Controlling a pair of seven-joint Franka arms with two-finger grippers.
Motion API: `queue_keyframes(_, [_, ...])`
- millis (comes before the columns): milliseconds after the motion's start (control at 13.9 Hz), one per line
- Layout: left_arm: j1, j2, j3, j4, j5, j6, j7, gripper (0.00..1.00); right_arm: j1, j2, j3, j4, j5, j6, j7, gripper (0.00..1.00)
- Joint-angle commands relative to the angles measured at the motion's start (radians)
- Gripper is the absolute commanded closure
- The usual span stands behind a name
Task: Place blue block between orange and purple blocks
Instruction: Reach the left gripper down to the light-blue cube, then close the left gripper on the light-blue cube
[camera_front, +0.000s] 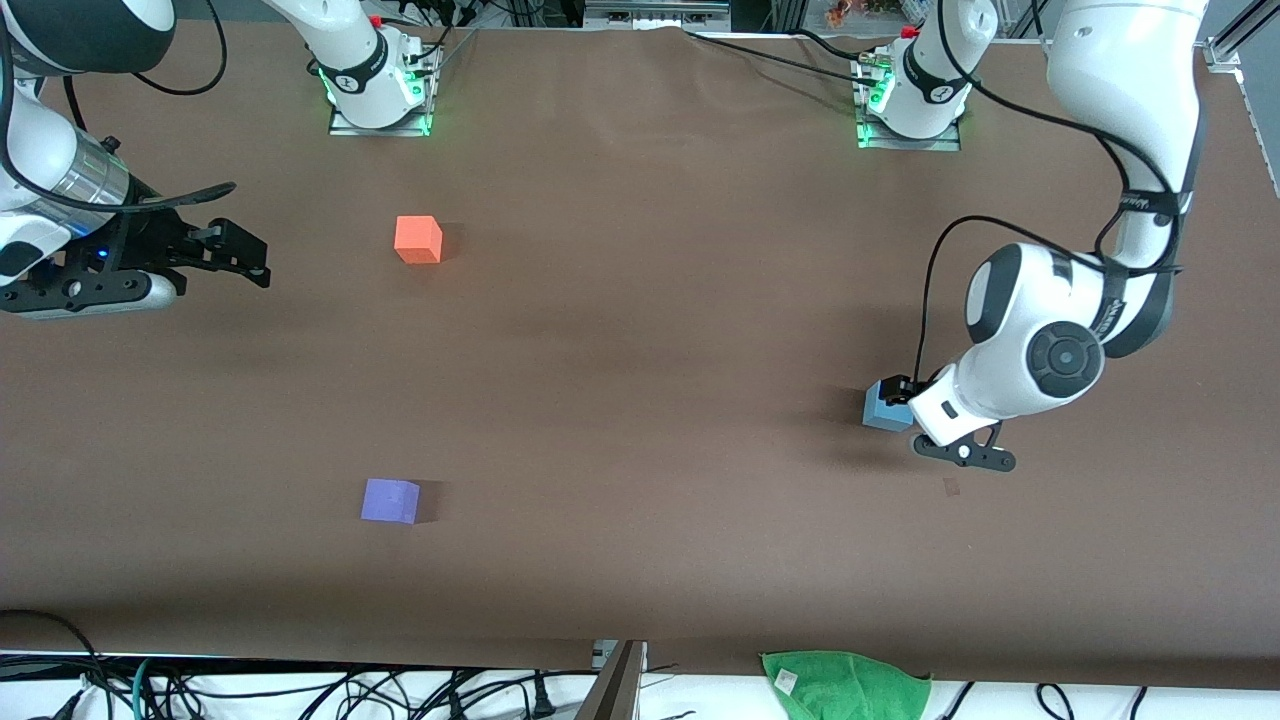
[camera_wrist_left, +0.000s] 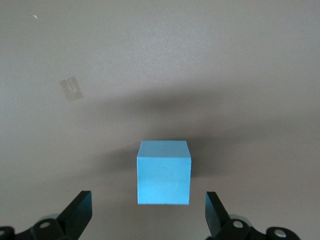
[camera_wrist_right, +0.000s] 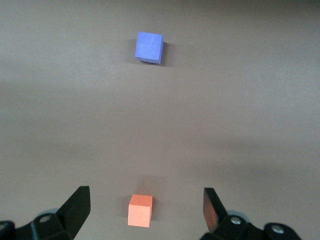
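**Left gripper above the blue block, fingers spread**

The left gripper (camera_wrist_left: 149, 215) hovers over the table (camera_front: 640, 400) toward the left arm's end, its fingers (camera_wrist_left: 77, 212) spread wide with the blue block (camera_wrist_left: 164, 172) standing below them. In the left wrist view a clear gap shows on each side of the cube, so neither finger touches it. The block rests flat on the brown surface. In the front view the left gripper (camera_front: 905, 395) is largely hidden by the arm's own white wrist housing, and only part of the blue block (camera_front: 885, 408) shows past it. Only the finger ends show in the wrist view; the rest is cut off by the picture's edge. A small pale scrap of tape (camera_wrist_left: 71, 90) lies on the table near the block.

The right gripper (camera_front: 245, 258) waits over the right arm's end of the table, its fingers (camera_wrist_right: 75, 207) parted and holding nothing. Its arm is cut off by the edge of the front view.

The orange block (camera_front: 418, 240) lies toward the right arm's end, farther from the front camera. The purple block (camera_front: 390, 501) lies at the same end but nearer to that camera, well apart from the orange one. Bare table lies between them. The blue block is well apart from both. A green cloth (camera_front: 845, 685), partly cut off, lies at the table's near edge.
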Motion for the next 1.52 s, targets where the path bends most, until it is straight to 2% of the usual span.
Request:
queue_keyframes(0, [-0.017, 0.009, 0.009, -0.066, 0.026, 0.09, 0.017, 0.0, -0.002, -0.01, 0.0, -0.003, 0.013, 0.001, -0.016, 0.0])
queue_keyframes(289, [-0.02, 0.032, 0.009, -0.13, 0.026, 0.179, 0.007, 0.0, -0.002, -0.01, -0.001, -0.004, 0.013, 0.001, -0.016, 0.0])
queue_keyframes(722, [-0.023, 0.073, 0.005, -0.139, 0.024, 0.234, 0.002, 0.0, -0.002, -0.01, -0.001, -0.004, 0.013, -0.001, -0.016, 0.0])
queue_keyframes(794, [-0.023, 0.078, 0.005, -0.139, 0.026, 0.236, 0.002, 0.04, -0.002, -0.01, -0.001, -0.004, 0.013, -0.001, -0.016, 0.0])
queue_keyframes(866, [-0.023, 0.076, 0.005, -0.139, 0.026, 0.236, 0.002, 0.37, -0.002, -0.01, -0.001, -0.004, 0.013, -0.001, -0.016, 0.0])
queue_keyframes(938, [-0.026, 0.075, 0.005, -0.139, 0.024, 0.234, 0.002, 0.61, -0.002, -0.01, -0.001, -0.004, 0.013, -0.001, -0.016, 0.0])
queue_keyframes(1010, [-0.025, 0.075, 0.005, -0.137, 0.024, 0.233, 0.002, 0.72, 0.0, -0.01, -0.001, -0.004, 0.013, -0.001, -0.016, 0.0])
queue_keyframes(1082, [-0.025, 0.072, 0.005, -0.137, 0.024, 0.228, 0.002, 0.79, -0.002, -0.01, -0.001, -0.004, 0.013, -0.001, -0.016, 0.0])
queue_keyframes(1155, [-0.022, 0.061, 0.004, -0.133, 0.023, 0.216, 0.004, 0.81, -0.002, -0.009, -0.001, -0.004, 0.013, -0.001, -0.017, 0.0])
queue_keyframes(1299, [-0.023, 0.011, 0.002, -0.12, 0.012, 0.175, -0.002, 0.82, -0.002, -0.009, -0.001, -0.004, 0.013, -0.001, -0.017, 0.0])
queue_keyframes(1443, [-0.025, -0.023, -0.039, -0.052, 0.007, 0.055, -0.039, 0.82, -0.002, -0.01, -0.001, -0.004, 0.013, -0.001, -0.016, 0.0])
